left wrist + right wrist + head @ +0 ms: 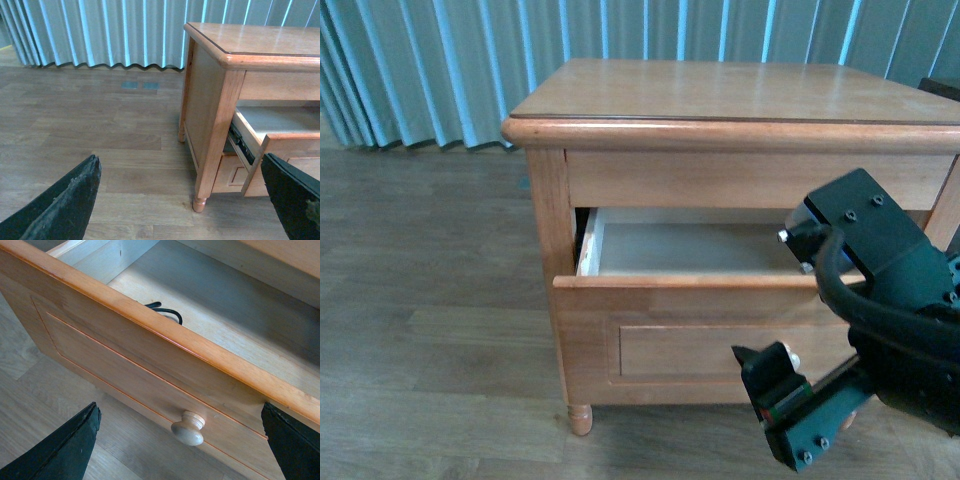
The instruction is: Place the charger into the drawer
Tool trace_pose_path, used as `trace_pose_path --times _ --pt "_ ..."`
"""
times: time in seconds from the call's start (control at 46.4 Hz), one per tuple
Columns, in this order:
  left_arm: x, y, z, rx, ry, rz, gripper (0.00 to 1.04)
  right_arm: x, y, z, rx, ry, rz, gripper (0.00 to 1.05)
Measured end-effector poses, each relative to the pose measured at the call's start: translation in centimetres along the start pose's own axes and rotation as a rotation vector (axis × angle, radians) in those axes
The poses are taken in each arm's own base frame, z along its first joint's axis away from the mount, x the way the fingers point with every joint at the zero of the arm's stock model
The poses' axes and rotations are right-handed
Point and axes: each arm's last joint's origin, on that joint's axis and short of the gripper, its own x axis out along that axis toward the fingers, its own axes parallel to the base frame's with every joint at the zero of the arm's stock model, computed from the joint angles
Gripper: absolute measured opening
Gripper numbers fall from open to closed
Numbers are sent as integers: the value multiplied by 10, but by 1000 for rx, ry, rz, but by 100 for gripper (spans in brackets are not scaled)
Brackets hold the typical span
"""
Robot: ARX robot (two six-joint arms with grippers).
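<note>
Light-wood drawer point(150, 365) pulled out, black cable point(167, 311) inside; both grippers' fingers spread, empty.

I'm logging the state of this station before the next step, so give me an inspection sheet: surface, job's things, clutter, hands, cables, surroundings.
Surface: cabinet top bare in the part seen.
Job's things: drawer pulled open, knob free. Charger body not seen; only a loop of black cable shows inside the drawer, behind its front panel.
Clutter: nothing seen.
Hands: right hand open, in front of the drawer front, fingers either side of the knob, touching nothing. Left hand open, empty, beside the cabinet's left side.
Cables: black cable in the drawer; a black hose on the right arm.
Surroundings: wood floor, blue-grey curtain.
</note>
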Motion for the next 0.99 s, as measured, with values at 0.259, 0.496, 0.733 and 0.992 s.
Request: trace_pose_path --times 0.259,0.496,0.733,0.992 --pt "0 0 0 0 0 0 99 34 -5 18 24 -13 -25 96" --pt "0 0 0 0 0 0 99 79 -8 33 76 -11 -53 96" --pt "0 0 0 0 0 0 99 110 -9 40 92 -23 -83 96" --pt "0 0 0 0 0 0 99 129 -7 45 121 -25 -99 96"
